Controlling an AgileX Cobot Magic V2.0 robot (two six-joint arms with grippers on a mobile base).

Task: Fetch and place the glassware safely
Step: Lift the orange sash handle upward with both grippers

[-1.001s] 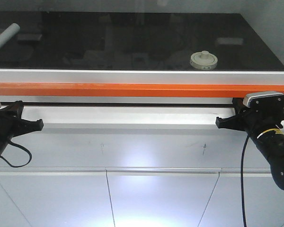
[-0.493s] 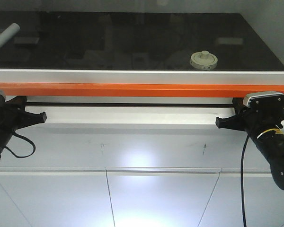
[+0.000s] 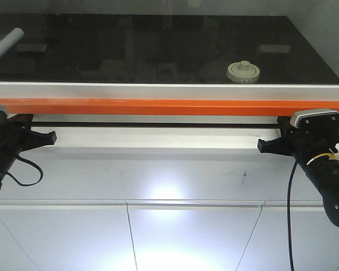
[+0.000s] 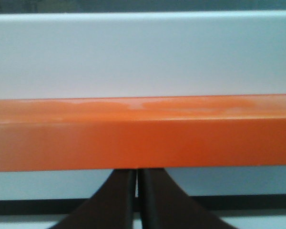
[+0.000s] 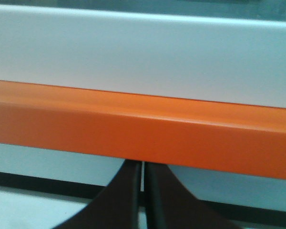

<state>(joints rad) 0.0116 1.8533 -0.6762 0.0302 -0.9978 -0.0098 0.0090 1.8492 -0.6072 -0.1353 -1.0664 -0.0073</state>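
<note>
exterior front: jar (image 3: 243, 71) seemingly well beyond right gripper (image 3: 261, 145)

1. We see a squat glass jar (image 3: 243, 71) with a cream lid and knob standing on the dark glossy bench (image 3: 101, 56), right of centre, near its front edge.
2. A white paper tube (image 3: 4, 44) lies at the bench's far left, well apart from the jar.
3. An orange bar (image 3: 169, 107) runs along the bench front.
4. Below it we find the left gripper (image 3: 50, 137) and right gripper (image 3: 262, 145) pointing inward, well apart.
</note>
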